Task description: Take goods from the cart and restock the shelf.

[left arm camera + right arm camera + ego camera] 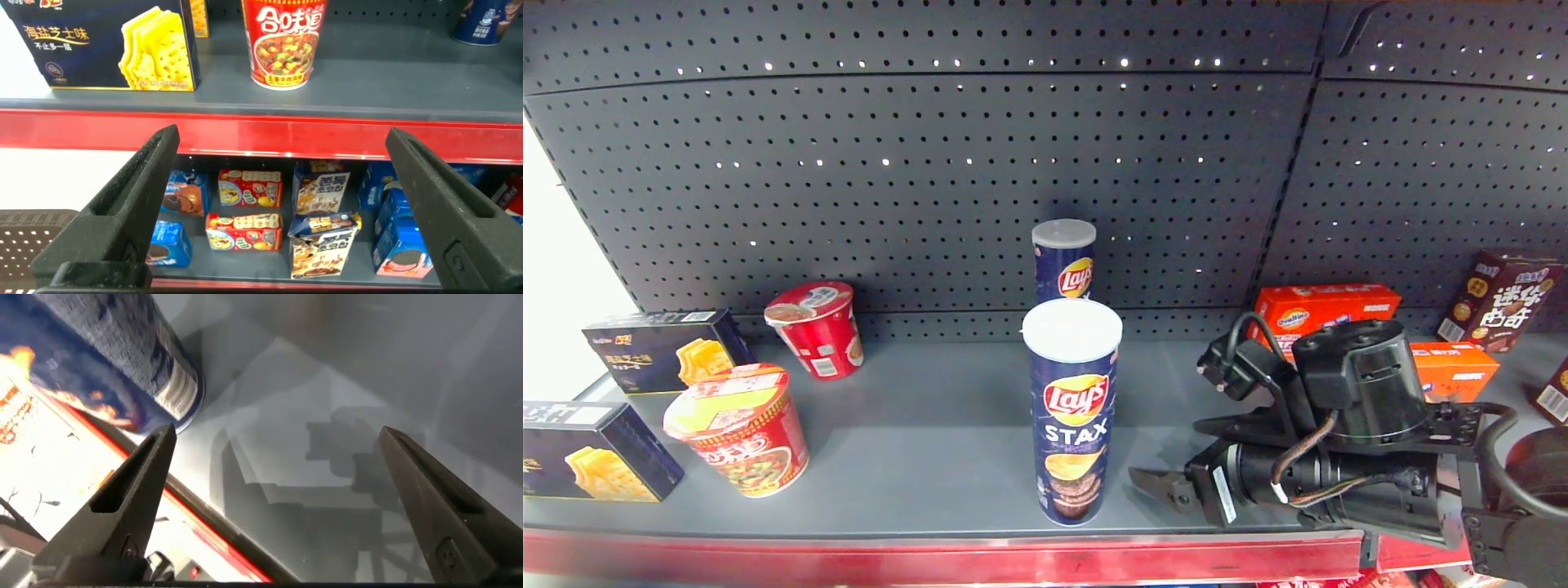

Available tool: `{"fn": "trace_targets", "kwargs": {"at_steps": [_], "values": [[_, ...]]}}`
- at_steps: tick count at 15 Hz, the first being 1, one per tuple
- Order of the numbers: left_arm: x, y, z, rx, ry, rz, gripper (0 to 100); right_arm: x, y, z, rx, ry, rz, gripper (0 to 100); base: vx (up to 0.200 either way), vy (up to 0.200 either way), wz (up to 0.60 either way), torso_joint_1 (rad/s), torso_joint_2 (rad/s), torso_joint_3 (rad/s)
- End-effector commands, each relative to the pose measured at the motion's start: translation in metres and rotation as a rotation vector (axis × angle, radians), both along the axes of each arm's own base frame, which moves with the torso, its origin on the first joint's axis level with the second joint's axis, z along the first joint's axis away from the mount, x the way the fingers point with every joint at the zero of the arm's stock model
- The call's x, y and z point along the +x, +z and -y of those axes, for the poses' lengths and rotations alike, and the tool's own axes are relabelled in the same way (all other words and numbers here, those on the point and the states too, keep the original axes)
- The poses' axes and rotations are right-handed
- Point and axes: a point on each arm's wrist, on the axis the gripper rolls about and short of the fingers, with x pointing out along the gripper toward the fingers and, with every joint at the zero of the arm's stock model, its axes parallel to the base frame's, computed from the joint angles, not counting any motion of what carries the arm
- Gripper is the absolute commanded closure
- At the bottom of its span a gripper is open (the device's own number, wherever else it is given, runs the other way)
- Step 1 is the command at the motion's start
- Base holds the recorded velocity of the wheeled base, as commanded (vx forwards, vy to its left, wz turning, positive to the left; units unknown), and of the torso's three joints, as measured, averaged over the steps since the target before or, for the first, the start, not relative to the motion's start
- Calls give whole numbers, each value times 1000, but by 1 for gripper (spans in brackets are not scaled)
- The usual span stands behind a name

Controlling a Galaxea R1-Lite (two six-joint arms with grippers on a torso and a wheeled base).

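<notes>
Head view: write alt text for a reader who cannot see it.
The right hand is open and empty over a grey shelf, just right of an upright blue chip can. A second can stands behind it; noodle cups and cracker boxes sit to the left, orange boxes to the right.

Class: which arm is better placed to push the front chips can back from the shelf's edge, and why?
Right. Its open right pincer sits at shelf level just beside the front chips can. The left pincer is out in front of the shelf's red edge, over by the noodle cup.
</notes>
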Motion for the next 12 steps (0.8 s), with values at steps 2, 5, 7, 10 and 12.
{"fn": "trace_targets", "kwargs": {"at_steps": [2,5,7,10,12], "values": [[0,0,0,-1,-2,0,0,-4,12,3,29,-1,36,0,0,0,0,0,0,0],[0,0,0,-2,1,0,0,-13,30,14,71,-14,85,0,0,0,0,0,0,0],[0,0,0,-1,1,0,0,-21,38,21,89,-23,112,0,0,0,0,0,0,0],[0,0,0,-4,3,0,0,-26,57,36,136,-62,173,0,0,0,0,0,0,0],[0,0,0,-4,3,0,0,-35,74,55,180,-107,236,0,0,0,0,0,0,0]]}}
